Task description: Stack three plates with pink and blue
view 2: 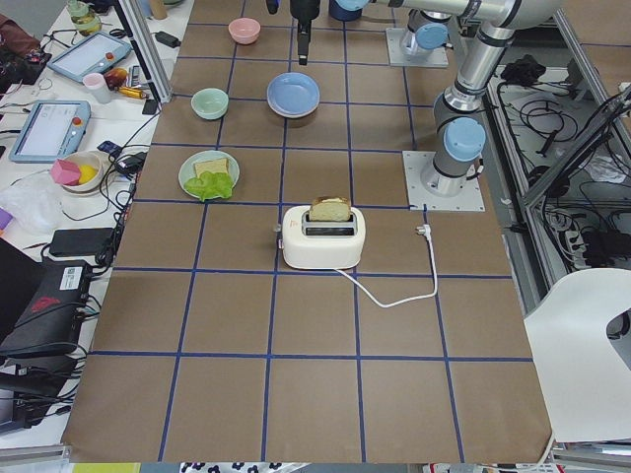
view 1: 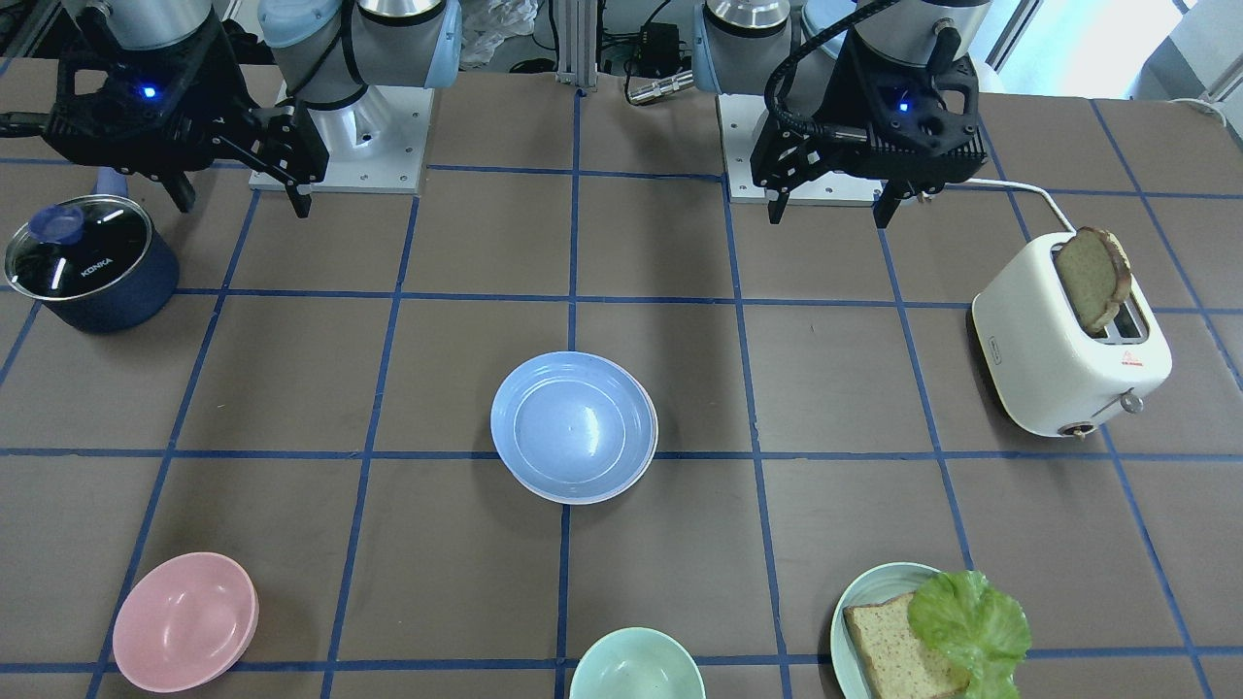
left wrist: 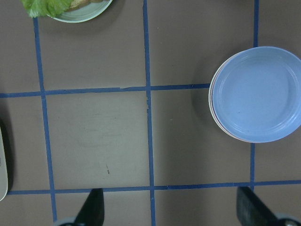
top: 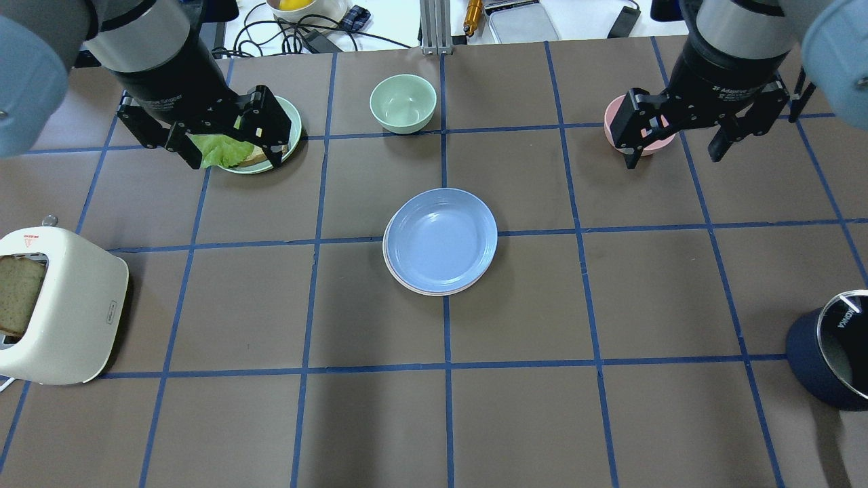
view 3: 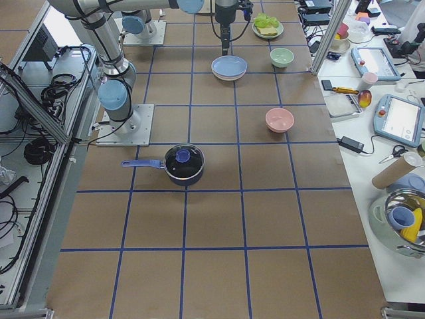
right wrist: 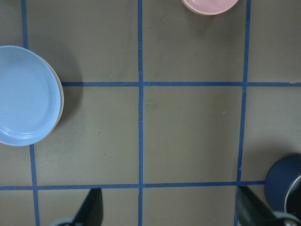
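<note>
- The pile of plates [top: 439, 241] sits in the middle of the table [top: 610, 305], where both arms can get to it.
- The blue plate [top: 441, 237] is on top. Thin pale rims [top: 419, 289] peek out under it on one side, one pinkish and one whitish. So the plates sit a little off from each other, not quite lined up.
- To me the stacking job looks done, or very nearly.
- The left gripper [top: 236, 161] hangs high above bare table between the toaster and the pile. Its jaws are spread wide with nothing in them.
- The right gripper [top: 673, 160] hangs high above bare table between the pile and the pot. Its jaws are wide apart too, and they hold nothing.
- Both grippers are well apart from the pile. I think they are up high so they bump nothing.
- There is bare table all round the pile, so an arm could come in from any side.
- The green bowl [top: 403, 102] is the nearest thing to the pile, but it does not touch it.
- The toaster [top: 61, 305] and the pot [top: 827, 359] sit far out by the two ends of the table.
- A small push on the rims could line the pile up, if that is needed.
</note>
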You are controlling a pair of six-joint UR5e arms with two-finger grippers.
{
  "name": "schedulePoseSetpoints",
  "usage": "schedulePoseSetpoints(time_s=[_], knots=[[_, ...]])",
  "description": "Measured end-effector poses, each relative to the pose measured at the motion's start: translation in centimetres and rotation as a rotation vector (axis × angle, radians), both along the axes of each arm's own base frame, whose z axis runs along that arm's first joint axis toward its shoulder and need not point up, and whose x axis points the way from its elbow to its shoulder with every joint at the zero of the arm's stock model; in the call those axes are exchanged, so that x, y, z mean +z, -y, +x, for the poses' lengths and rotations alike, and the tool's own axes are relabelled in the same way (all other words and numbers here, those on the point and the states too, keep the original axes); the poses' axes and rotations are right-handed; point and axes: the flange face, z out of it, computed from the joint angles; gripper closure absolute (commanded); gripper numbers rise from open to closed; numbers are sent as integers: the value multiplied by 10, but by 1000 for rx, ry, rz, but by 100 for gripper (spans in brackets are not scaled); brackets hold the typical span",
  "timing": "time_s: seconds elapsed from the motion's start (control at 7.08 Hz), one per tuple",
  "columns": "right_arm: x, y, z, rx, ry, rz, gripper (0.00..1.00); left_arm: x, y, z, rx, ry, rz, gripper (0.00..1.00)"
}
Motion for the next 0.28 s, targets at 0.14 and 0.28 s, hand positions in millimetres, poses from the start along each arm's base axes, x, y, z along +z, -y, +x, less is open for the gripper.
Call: schedulePoseSetpoints(time_s=[0.14, 0.28], knots=[[2, 1, 1, -8, 6, -5, 0, 4, 0, 1, -3, 3, -10, 0], [2, 4, 2, -25, 16, -7, 0, 6, -1, 1, -6, 6, -16, 0]])
